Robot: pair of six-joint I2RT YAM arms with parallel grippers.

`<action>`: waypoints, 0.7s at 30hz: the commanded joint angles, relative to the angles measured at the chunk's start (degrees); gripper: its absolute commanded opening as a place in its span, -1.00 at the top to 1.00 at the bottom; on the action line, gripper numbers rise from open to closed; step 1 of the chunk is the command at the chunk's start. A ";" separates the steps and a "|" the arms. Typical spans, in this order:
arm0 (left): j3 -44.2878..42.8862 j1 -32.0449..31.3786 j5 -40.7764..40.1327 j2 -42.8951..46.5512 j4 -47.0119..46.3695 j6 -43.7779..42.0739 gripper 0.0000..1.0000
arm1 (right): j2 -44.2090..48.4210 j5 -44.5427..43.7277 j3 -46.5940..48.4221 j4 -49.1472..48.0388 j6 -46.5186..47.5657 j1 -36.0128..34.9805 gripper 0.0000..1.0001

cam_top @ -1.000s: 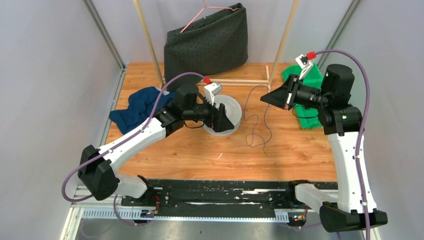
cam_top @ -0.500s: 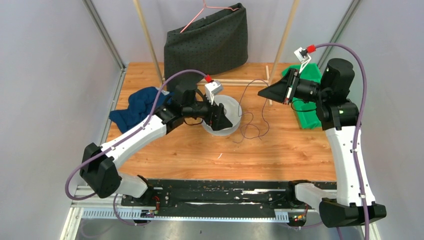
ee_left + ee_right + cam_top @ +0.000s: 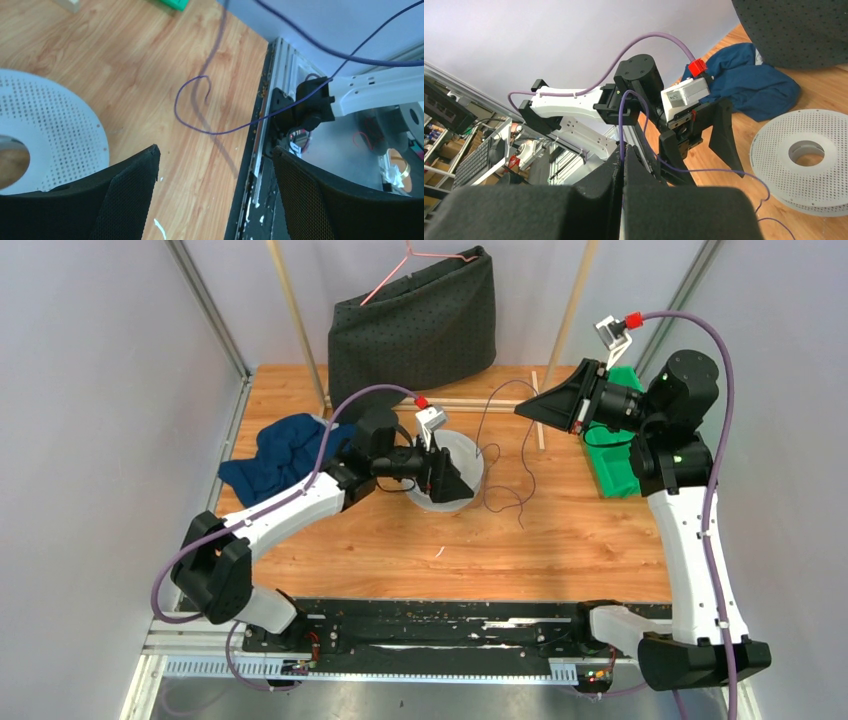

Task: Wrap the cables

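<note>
The thin dark cable (image 3: pixel 528 462) hangs from my right gripper (image 3: pixel 520 409), raised above the table's right middle. It hangs in loose loops above the wood beside the grey-white perforated spool (image 3: pixel 465 452). In the right wrist view the jaws (image 3: pixel 621 161) are pressed shut on the cable (image 3: pixel 621 125). My left gripper (image 3: pixel 452 480) hovers at the spool's near side, open and empty. In the left wrist view (image 3: pixel 215 152) a cable loop (image 3: pixel 215 133) hangs above the wood ahead, and the spool (image 3: pixel 55 125) is to the left of the fingers.
A blue cloth (image 3: pixel 285 455) lies left of the spool. A dark dotted bag (image 3: pixel 415 325) with a pink hanger (image 3: pixel 400 275) stands at the back. A green object (image 3: pixel 612 460) lies at the right edge. A thin wooden frame (image 3: pixel 490 403) stands behind the spool.
My right gripper has risen and moved back with the cable, lifting its loops and drawing them toward the spool. The left arm shifted slightly right.
</note>
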State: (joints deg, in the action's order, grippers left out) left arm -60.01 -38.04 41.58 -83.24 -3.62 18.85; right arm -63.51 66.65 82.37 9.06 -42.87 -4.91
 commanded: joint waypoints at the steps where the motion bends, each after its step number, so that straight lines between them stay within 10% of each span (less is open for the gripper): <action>1: 1.59 -0.07 1.51 -0.22 -13.62 6.20 -0.72 | 0.32 2.15 -0.61 -7.02 -5.18 -0.98 0.98; 21: -0.46 -0.99 2.40 -7.67 -27.77 14.34 -0.69 | 0.07 1.21 -1.51 -13.95 -10.20 -1.17 0.98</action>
State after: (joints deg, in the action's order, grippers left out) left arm -58.30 -38.13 41.52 -89.62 -26.39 31.62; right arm -63.70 67.05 81.32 -2.37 -51.66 -4.91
